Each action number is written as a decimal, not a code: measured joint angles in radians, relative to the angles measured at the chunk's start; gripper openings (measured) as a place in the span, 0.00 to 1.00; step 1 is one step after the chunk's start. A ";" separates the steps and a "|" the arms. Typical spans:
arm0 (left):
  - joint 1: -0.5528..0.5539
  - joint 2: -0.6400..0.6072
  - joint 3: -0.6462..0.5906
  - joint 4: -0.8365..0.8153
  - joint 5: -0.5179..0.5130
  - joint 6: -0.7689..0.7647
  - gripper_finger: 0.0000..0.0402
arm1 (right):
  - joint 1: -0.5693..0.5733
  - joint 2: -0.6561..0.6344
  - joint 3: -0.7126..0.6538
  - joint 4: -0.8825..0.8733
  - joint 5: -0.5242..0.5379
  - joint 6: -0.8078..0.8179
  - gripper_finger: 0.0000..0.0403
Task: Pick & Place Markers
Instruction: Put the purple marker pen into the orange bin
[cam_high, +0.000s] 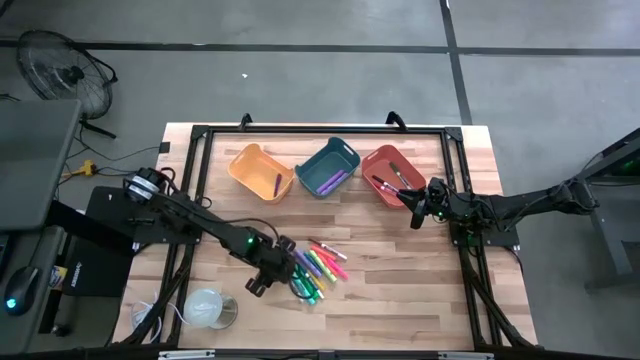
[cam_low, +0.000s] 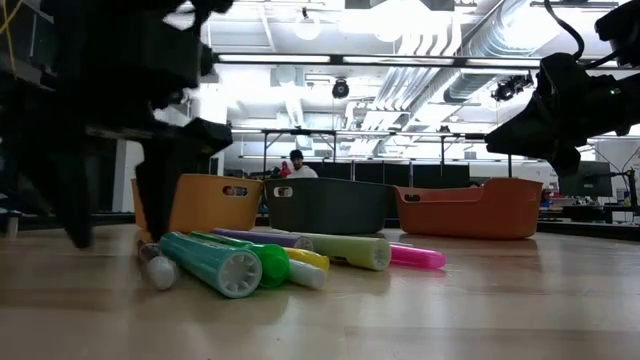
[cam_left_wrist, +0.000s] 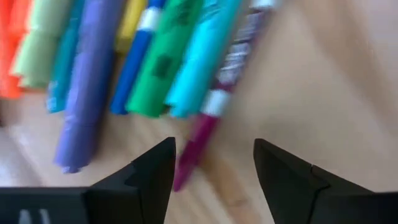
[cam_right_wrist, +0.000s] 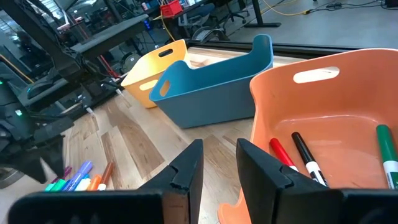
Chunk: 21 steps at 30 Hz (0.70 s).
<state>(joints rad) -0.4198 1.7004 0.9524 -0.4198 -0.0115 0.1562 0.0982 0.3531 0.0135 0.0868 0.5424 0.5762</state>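
Several bright markers (cam_high: 316, 266) lie side by side in a loose pile on the wooden table; the low view (cam_low: 255, 260) shows them lying flat. My left gripper (cam_high: 262, 284) stands open at the pile's near-left end, pointing steeply down. In its wrist view, my left gripper (cam_left_wrist: 214, 165) has a thin marker with a magenta end (cam_left_wrist: 196, 142) lying between its fingers, untouched. My right gripper (cam_high: 415, 210) hovers at the red bin's near edge. It is open by a narrow gap (cam_right_wrist: 219, 168) with nothing in it.
Three bins stand in a row at the back: yellow-orange (cam_high: 247, 160), blue (cam_high: 318, 160) and red (cam_high: 378, 160), each with markers inside. A white round cup-like thing (cam_high: 207, 308) sits near the front left. A black frame (cam_high: 320, 130) borders the table.
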 joint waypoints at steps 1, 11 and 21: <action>0.000 0.006 0.000 0.006 -0.023 0.002 0.53 | 0.000 0.000 0.000 0.000 0.000 0.000 0.21; 0.001 0.046 0.005 0.027 0.014 0.093 0.50 | 0.000 0.000 0.000 0.000 0.000 0.000 0.21; 0.000 0.049 0.004 0.008 0.055 0.102 0.10 | 0.000 0.000 0.000 0.000 0.000 0.000 0.21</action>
<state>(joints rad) -0.4202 1.7493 0.9562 -0.4117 0.0436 0.2585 0.0982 0.3531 0.0135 0.0868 0.5423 0.5762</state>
